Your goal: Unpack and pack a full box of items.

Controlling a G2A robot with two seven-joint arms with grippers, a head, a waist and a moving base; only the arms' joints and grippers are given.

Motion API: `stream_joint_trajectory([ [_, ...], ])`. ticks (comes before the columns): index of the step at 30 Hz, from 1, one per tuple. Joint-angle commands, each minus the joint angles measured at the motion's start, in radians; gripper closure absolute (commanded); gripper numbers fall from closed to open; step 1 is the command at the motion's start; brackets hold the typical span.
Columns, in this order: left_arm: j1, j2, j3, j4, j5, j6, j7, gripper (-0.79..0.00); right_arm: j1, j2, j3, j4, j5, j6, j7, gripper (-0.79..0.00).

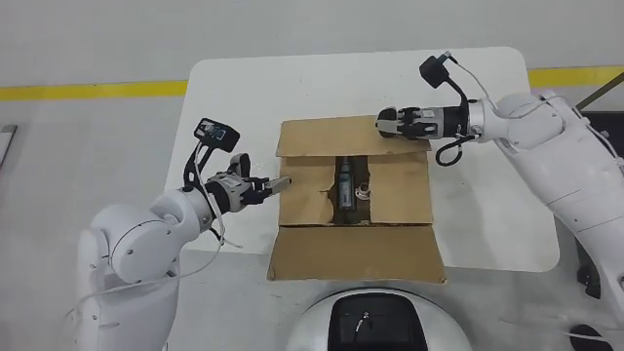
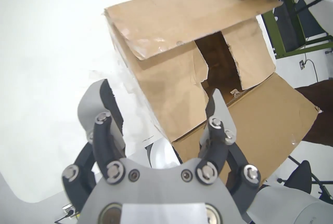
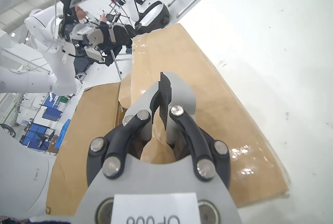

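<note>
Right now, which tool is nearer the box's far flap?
Right. The right tool sits over a corner of the far flap, on or just above it. The left tool is beside the left side of the box, apart from that flap.

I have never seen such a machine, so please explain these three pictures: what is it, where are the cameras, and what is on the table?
It is a robot with two arms, each ending in a two-finger hand. One picture looks down from above the arms; the other two come from cameras on the wrists. On the white table stands a cardboard box with open flaps; a dark thing, perhaps a bottle, lies inside. The left hand is open beside the box and holds nothing. The right hand is shut on the far flap, near its corner.
</note>
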Motion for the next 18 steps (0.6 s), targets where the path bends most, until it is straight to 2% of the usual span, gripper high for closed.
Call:
stream_joint_trajectory([
  [1,0.016,0.005,-0.044,-0.014,-0.003,0.009,0.007,-0.785,0.002,-0.004,-0.012,0.003,-0.007,0.0,-0.007,0.0],
  [2,0.023,0.007,-0.066,-0.02,-0.007,0.021,0.019,-0.785,0.004,-0.005,-0.02,0.006,-0.015,0.004,-0.007,0.0],
  [18,0.023,0.007,-0.066,-0.02,-0.007,0.021,0.019,-0.785,0.021,-0.023,-0.082,-0.009,-0.148,0.016,-0.07,0.0],
])
